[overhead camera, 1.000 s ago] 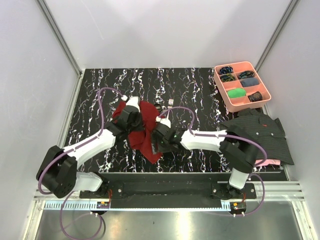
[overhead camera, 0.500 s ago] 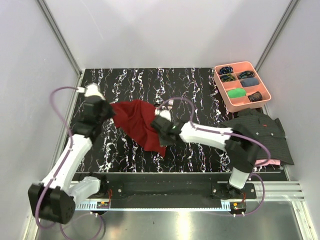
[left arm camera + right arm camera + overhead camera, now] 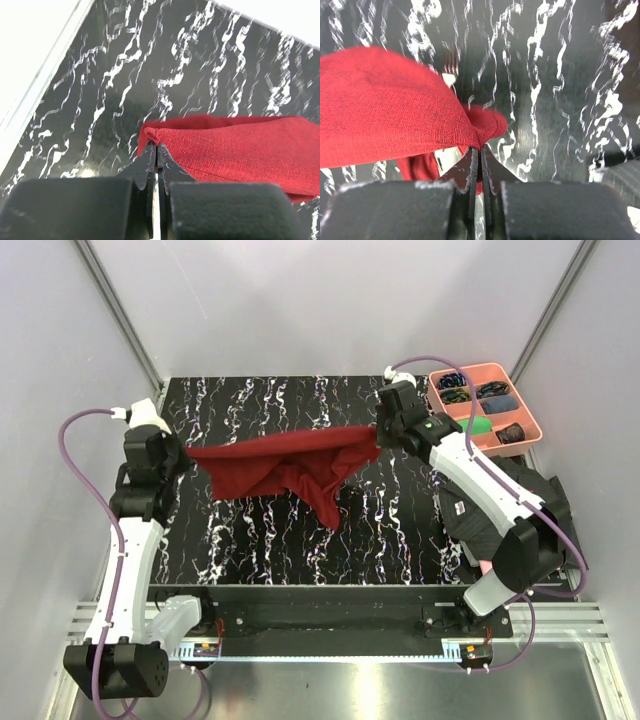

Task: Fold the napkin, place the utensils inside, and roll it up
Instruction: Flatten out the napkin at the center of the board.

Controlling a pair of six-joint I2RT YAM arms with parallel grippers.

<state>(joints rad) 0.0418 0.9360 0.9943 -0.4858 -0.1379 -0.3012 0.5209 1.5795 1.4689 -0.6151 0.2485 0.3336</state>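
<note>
The dark red napkin (image 3: 285, 462) hangs stretched above the black marble table, and one loose corner droops toward the front. At its left end, my left gripper (image 3: 186, 455) is shut on a corner; the left wrist view shows its tips (image 3: 156, 145) pinching the hem of the napkin (image 3: 235, 145). At the right end, my right gripper (image 3: 378, 432) is shut on another corner, with its tips (image 3: 481, 148) biting a bunched fold of the napkin (image 3: 390, 110). Of the utensils, only blurred fork tines (image 3: 451, 64) show past the cloth's edge. In the top view the cloth hides them.
A pink compartment tray (image 3: 470, 369) holding small items stands at the back right, close behind the right gripper. A dark striped shirt (image 3: 520, 505) lies along the right edge of the table (image 3: 250, 540), under the right arm. White walls enclose the sides and back.
Both arms have swung apart and lifted, pulling the bunched napkin from the table's middle into a taut span. The right gripper has shut on its corner and moved to the back right.
</note>
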